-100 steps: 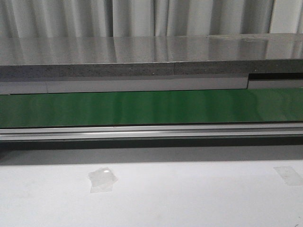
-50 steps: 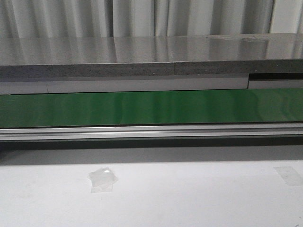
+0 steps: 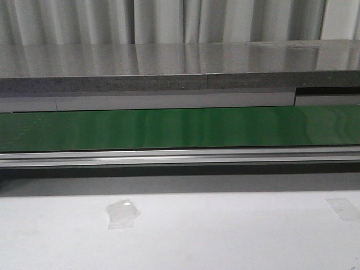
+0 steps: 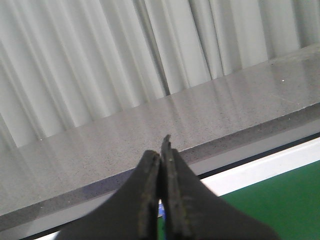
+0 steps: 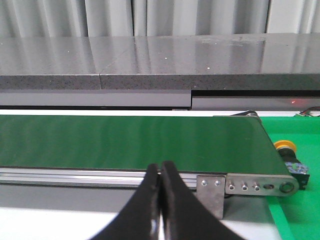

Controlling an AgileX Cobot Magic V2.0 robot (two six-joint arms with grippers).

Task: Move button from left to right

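Observation:
The button (image 5: pixel 289 152) shows only in the right wrist view. Its orange-yellow cap and dark body with bluish marks lie on a green surface just past the end of the green conveyor belt (image 5: pixel 125 140). My right gripper (image 5: pixel 160 167) is shut and empty, in front of the belt's rail and well short of the button. My left gripper (image 4: pixel 161 152) is shut, its fingers pressed together, above the belt's edge. A small blue patch shows through the slit lower between its fingers; I cannot tell what it is. Neither gripper shows in the front view.
The green belt (image 3: pixel 180 128) runs across the front view, with an aluminium rail (image 3: pixel 180 157) in front and a grey stone ledge (image 3: pixel 180 67) and curtains behind. Two pieces of clear tape (image 3: pixel 122 214) lie on the white table. A metal bracket (image 5: pixel 210 192) is fixed at the belt's end.

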